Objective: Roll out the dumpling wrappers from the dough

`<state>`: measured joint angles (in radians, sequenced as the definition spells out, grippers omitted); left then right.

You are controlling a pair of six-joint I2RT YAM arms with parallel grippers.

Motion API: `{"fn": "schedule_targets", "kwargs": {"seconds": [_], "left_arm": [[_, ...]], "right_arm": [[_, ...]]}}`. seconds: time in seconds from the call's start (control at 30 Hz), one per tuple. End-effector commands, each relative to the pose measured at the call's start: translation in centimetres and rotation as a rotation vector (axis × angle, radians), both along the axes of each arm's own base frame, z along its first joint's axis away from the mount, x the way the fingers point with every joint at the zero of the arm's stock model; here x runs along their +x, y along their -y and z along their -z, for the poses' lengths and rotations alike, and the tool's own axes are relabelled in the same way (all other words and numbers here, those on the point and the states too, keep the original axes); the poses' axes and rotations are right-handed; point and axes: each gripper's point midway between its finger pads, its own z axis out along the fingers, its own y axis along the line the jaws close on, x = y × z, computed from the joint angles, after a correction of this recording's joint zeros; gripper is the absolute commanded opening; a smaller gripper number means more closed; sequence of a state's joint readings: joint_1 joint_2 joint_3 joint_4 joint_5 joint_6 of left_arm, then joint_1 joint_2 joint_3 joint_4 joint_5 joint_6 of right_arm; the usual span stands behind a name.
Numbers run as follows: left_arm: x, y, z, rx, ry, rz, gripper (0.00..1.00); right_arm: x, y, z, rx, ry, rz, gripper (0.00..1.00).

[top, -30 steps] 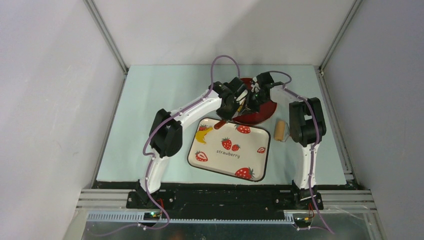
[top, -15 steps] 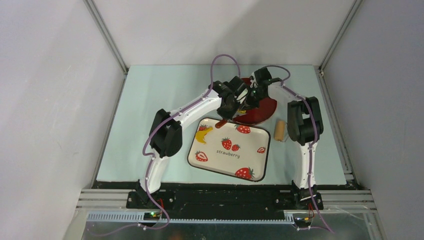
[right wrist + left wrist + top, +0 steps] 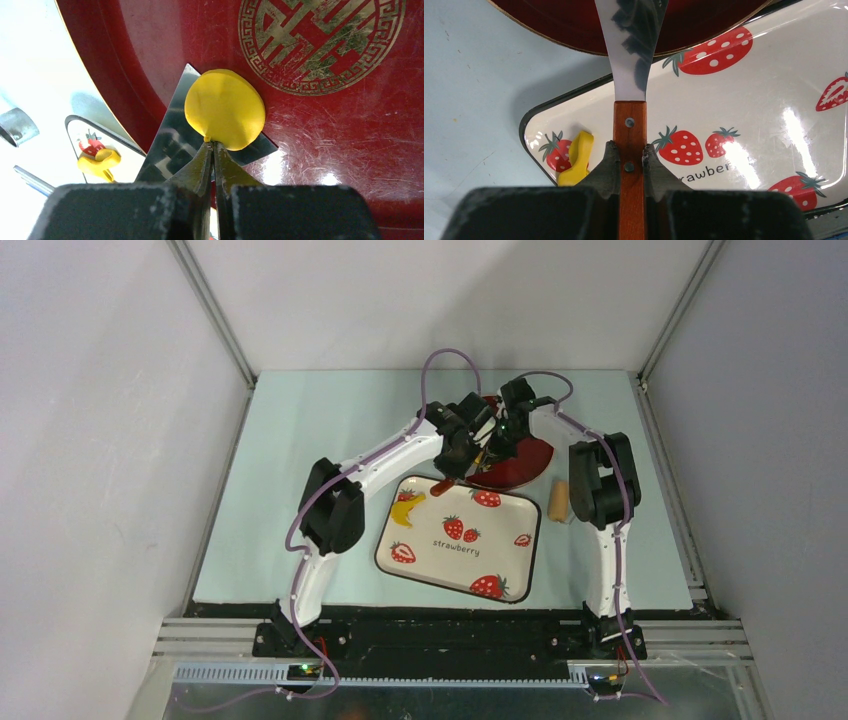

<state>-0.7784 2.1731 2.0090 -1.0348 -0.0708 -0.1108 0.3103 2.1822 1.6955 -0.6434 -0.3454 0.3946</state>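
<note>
Your right gripper (image 3: 211, 145) has edged left, pinched shut on the soft, tearable wrapper (image 3: 225, 107) at its fingertip-side rim, while your left gripper (image 3: 629, 150) clamps the spatula (image 3: 629, 80).

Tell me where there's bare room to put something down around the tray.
Bare: the mat left of the strawberry tray, and the tray's own right half, away from the yellow scrap. Crowded: the red plate, where spatula, wrapper and both jaws meet.

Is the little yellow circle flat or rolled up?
Flat. The dumpling wrapper lies spread out as a round disc on the blade of the spatula, over the red plate.
</note>
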Motion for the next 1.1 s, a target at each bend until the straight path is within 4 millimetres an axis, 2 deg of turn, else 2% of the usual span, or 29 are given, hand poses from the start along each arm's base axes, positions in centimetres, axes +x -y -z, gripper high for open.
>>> {"fn": "schedule_targets", "kwargs": {"seconds": [0.0,0.4,0.57,0.8,1.07], "left_arm": [[0.5,0.0,-2.4,-0.038,0.051,0.014,0.00],[-0.3,-2.7,-2.7,0.047,0.075,0.020,0.00],[-0.5,-4.0,-4.2,0.061,0.118,0.009,0.00],[-0.9,-4.6,-6.7,0.028,0.164,-0.005,0.00],[-1.2,-7.1,-9.4,-0.025,0.207,-0.094,0.00]], "right_arm": [[0.0,0.3,0.7,-0.055,0.000,-0.014,0.06],[-0.2,0.1,0.0,-0.039,-0.010,-0.024,0.08],[-0.4,0.0,-0.4,-0.036,-0.009,-0.026,0.08],[-0.9,-0.1,-1.6,-0.020,-0.007,-0.034,0.10],[-2.1,0.1,-5.1,0.005,0.033,-0.037,0.13]]}}
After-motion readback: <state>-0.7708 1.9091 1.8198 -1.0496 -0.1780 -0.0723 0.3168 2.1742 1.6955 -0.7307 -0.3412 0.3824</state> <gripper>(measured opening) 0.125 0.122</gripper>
